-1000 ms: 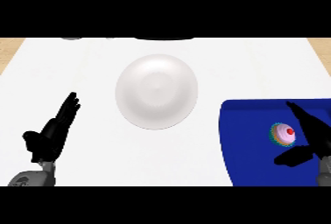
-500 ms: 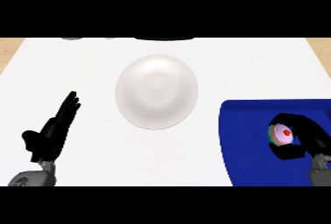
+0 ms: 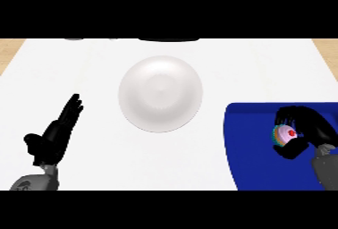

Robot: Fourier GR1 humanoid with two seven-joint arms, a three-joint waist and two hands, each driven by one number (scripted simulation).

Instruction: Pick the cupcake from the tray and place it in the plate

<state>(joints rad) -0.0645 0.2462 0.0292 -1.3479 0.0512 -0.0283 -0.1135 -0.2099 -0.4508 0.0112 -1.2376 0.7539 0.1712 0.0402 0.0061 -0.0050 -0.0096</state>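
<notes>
The cupcake (image 3: 285,134), pink-topped with a red dot and a striped wrapper, sits over the blue tray (image 3: 254,152) at the lower right. My right hand (image 3: 310,127) is curled round it, fingers arching over its top and thumb below, hiding its right side. The white plate (image 3: 160,93) lies at the counter's middle, left of the tray, with nothing on it. My left hand (image 3: 56,134) rests open at the lower left, fingers straight and pointing up, well apart from the plate.
The white counter (image 3: 79,67) stretches around the plate. Dark objects (image 3: 168,40) show partly at the far edge. Wooden floor shows at the top corners.
My right hand's fingers have closed from spread open to curled round the cupcake on the tray. The left hand and plate have not moved.
</notes>
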